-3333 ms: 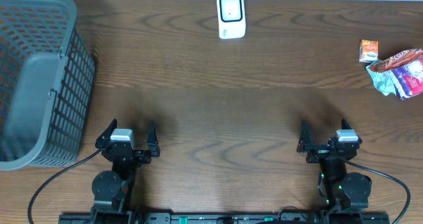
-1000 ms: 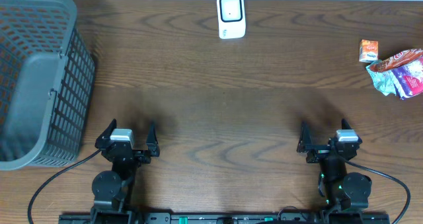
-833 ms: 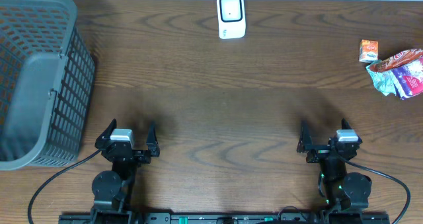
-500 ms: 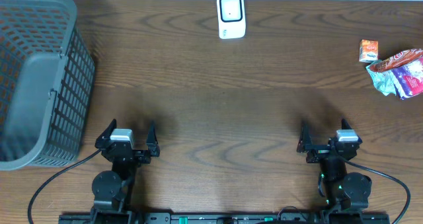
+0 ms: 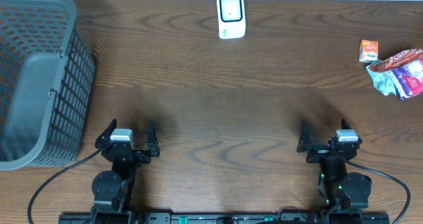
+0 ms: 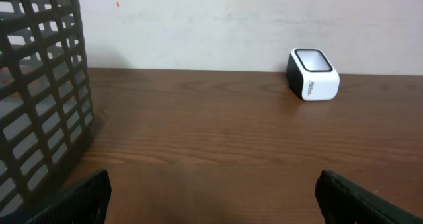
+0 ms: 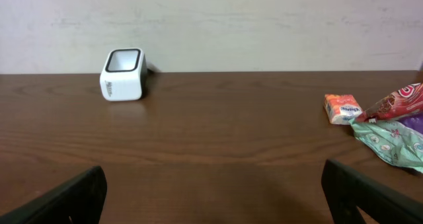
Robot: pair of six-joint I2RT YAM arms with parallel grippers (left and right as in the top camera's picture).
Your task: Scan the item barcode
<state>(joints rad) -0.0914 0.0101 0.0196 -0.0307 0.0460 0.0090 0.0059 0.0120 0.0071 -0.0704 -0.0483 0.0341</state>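
1. Left gripper (image 6: pixel 211 184): jaws spread wide, nothing between them. Only the two dark fingertips show, at the bottom corners of the left wrist view, both cut off by the frame.
2. Right gripper (image 7: pixel 213 178): also wide apart and holding nothing. Its fingertips are likewise clipped at the bottom corners of its own view.
3. Both arms sit at the near edge of the table (image 5: pixel 225 105), the left one close beside the basket.
4. Scanner (image 5: pixel 231 16): white body with a dark-framed window, at the far edge near the middle. The lettering on its side is too small to read.
5. Items: small orange packet (image 5: pixel 369 50) at the far right, just beside a pile of crinkled wrappers (image 5: pixel 400 72).
6. The pile runs off the right edge in the overhead and right wrist views; I cannot tell how many wrappers it holds.
7. No barcode can be made out on either item.
8. Grey mesh basket (image 5: pixel 39 78) at the far left, cut off by the frame; its inside shows only blurred grey.
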